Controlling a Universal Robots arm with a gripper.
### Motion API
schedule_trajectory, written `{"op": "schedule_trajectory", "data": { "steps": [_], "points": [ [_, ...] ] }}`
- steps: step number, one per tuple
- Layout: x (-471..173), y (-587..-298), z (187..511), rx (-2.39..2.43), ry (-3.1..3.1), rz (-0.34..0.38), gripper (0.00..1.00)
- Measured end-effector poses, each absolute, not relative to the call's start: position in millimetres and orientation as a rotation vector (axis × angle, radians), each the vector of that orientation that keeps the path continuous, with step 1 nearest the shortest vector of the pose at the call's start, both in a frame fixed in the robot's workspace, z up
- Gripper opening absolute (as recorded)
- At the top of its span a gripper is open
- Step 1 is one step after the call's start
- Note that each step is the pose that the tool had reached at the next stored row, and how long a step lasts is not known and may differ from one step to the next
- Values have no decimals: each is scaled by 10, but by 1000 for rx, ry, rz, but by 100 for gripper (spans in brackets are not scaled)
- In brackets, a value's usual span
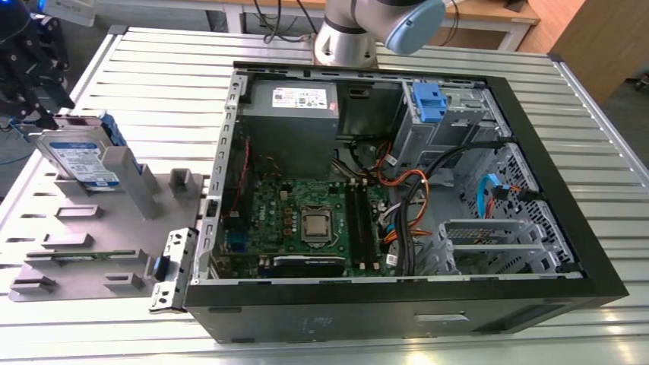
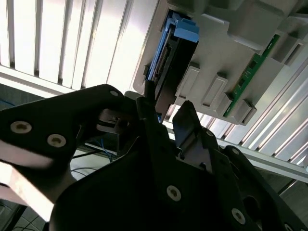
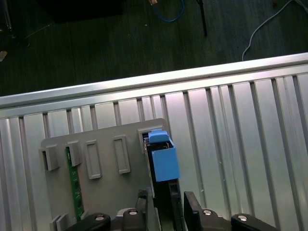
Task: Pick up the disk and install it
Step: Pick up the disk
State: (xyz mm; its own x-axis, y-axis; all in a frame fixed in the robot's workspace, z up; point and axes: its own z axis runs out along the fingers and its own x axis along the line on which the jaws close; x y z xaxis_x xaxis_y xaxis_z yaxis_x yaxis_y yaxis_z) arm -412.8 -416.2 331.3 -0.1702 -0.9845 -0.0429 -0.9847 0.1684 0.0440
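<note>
"Disk first: where do you have it?"

"I see the flat silver-grey metal hard drive with the blue-and-white label and blue plastic rails (image 1: 79,156) in the upper left of the exterior view. It stands on edge in a slot of the pale grey moulded plastic holder (image 1: 112,228). The holder lies on the ribbed aluminium counter (image 1: 152,68), just beside the open black computer case (image 1: 406,312). The drive is outside the case."

"And the claw?"

"In my first wrist view the black two-fingered claw (image 3: 166,211) is spread, with one finger on each flat side of the drive (image 3: 163,161). I can see a gap on one side, but I cannot tell whether the other finger touches. In the second wrist view the claw (image 2: 163,113) flanks the near end of the drive (image 2: 168,53) in the same way."

"Anything else in the holder?"

"A narrow green circuit strip (image 3: 73,187) sits in another slot, well apart from the drive."

"Inside the case?"

"The grey metal power-supply box (image 1: 294,114) is at upper centre of the exterior view, with the green motherboard (image 1: 304,220) below it. A bare blue plastic bracket (image 1: 428,103) sits in the drive cage to its right."
</note>
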Motion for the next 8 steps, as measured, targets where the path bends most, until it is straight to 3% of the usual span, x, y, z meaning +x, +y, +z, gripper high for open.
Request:
{"op": "schedule_trajectory", "data": {
  "steps": [1,5,8],
  "points": [
    [-4128,-4162,3312,-2021,2398,96,41],
    [-4128,-4162,3310,-2021,2398,96,59],
    [-4127,-4162,3300,-2027,2392,96,59]
  ]
}}
